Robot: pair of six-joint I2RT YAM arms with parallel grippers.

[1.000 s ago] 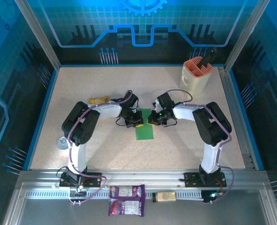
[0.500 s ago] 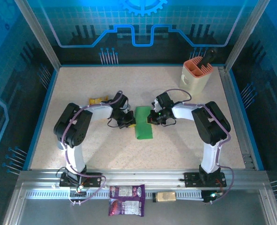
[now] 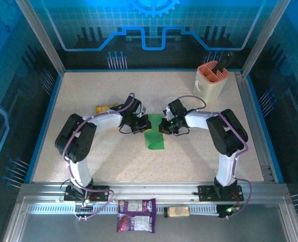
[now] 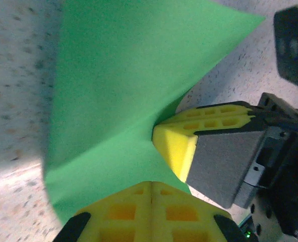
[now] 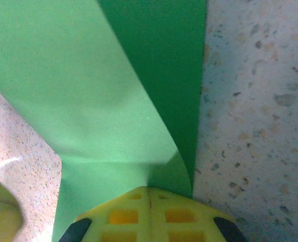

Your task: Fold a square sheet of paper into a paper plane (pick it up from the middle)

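Two shut grippers are pinching one paper (image 3: 155,138) at mid-table, one loose end trailing toward the arm bases and seemingly resting on the table (image 3: 189,161). The left gripper (image 4: 151,184) and right gripper (image 5: 149,189) are clamping its opposite side edges around mid-length, almost tip to tip; pulling apart is risking a tear, twisting a crooked crease. Farther back, the left arm is hanging near the yellow packet (image 3: 106,108) and could knock it.
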